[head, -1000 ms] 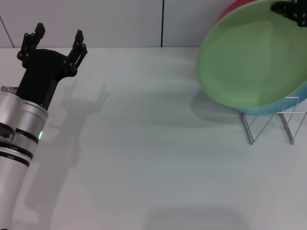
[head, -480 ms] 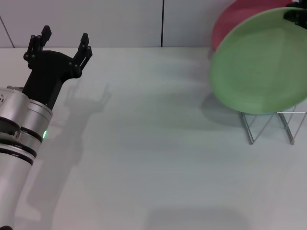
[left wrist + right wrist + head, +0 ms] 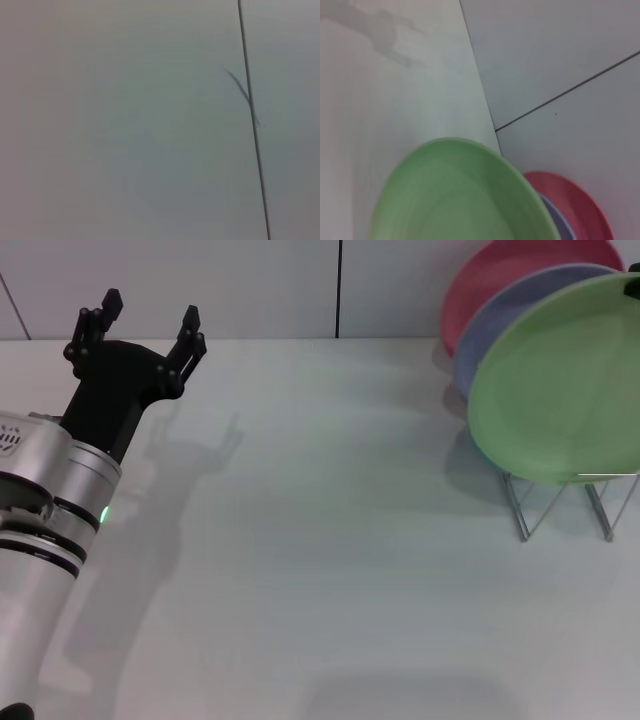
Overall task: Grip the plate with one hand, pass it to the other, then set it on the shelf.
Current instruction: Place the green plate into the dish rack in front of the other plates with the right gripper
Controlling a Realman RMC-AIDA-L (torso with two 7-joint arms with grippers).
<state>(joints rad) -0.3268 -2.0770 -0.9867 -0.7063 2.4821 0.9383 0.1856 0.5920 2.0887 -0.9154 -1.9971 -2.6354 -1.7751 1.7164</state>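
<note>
Your green plate [image 3: 560,380] is standing nearly upright at the far right, hanging over the front slot of the wire shelf [image 3: 560,502], with a lavender plate [image 3: 490,330] and a red plate [image 3: 505,275] racked just behind it. The right claw [image 3: 632,285] is only peeking in at the plate's top rim, so you cannot tell from here whether its fingers are pinching the rim or parting. The right wrist view is looking down the green plate's face, the other two edges showing beyond it. To do this step well, be lowering the plate straight down between the dividers, keeping it parallel to the lavender one so the rims are not knocking together, and be releasing only once the wires are carrying it. Your left claw [image 3: 140,332] is hovering, fingers spread and holding nothing, over the bare surface [image 3: 320,570] at far left.
</note>
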